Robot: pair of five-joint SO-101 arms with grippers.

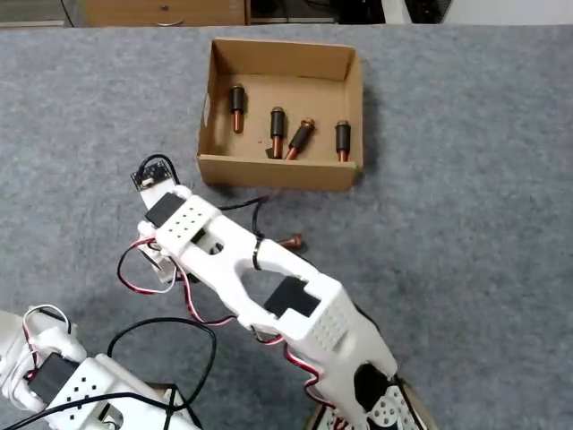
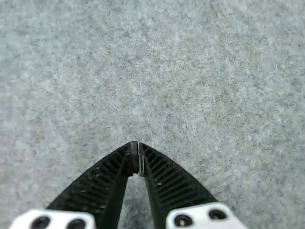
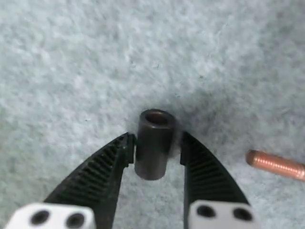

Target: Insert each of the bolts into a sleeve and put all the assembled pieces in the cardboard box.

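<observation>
Brackets the sleeve [image 3: 153, 143] lying on its side on the tabletop [image 3: 71, 57] with the right hand [image 3: 156, 138] part-open, likely steadying it for the nearby bolt [image 3: 275, 164]. Hangs the left hand [image 2: 135, 145] shut, empty, out of the way.

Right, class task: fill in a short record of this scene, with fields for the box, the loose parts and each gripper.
box: cardboard, open, four assembled pieces inside
right gripper: open, one finger on each side of the sleeve
left gripper: shut, empty, over the table
sleeve: lying on its side on the table, no bolt in it
bolt: lying loose on the table, beside the sleeve, apart from it
</observation>
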